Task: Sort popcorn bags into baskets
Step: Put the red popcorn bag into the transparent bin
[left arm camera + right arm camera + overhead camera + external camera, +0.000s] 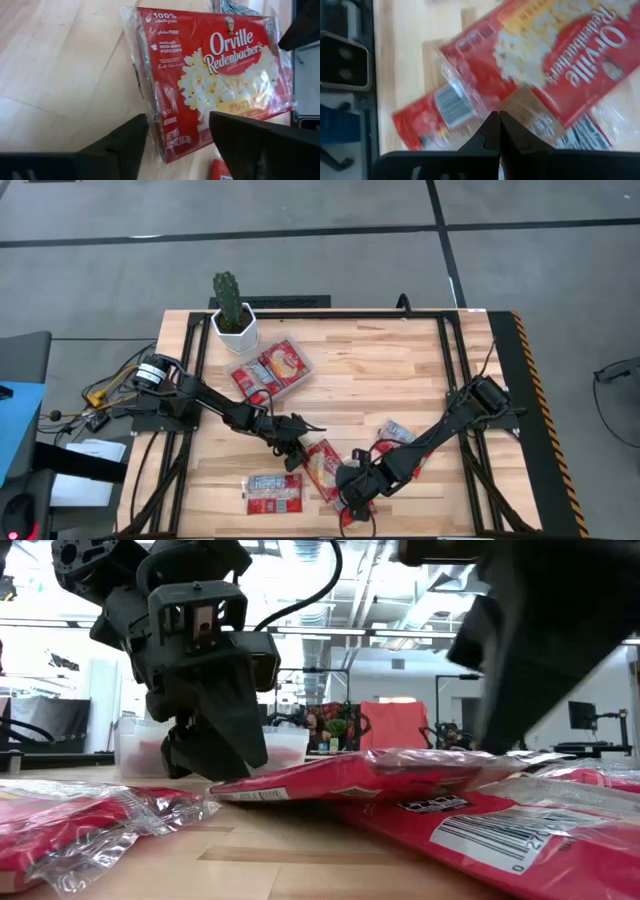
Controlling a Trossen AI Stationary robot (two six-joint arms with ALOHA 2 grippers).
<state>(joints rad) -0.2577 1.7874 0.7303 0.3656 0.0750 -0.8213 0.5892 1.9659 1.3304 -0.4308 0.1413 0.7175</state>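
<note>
Red packet between two claws

Red flat popcorn bag [322, 468] lies at the wooden table's [370, 370] six o'clock. We see our left claw [177, 145] wide astride its edge, our right claw [496, 131] pinched shut on its wrapper. Clear shallow plastic basket [271, 371] sits at eleven o'clock.

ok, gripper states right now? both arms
Left gripper: open, over a popcorn bag, holding nothing.
Right gripper: shut; whether it holds anything cannot be told.

Two bags [268, 371] in tray [304, 363] beside cactus pot [234, 328]
</note>
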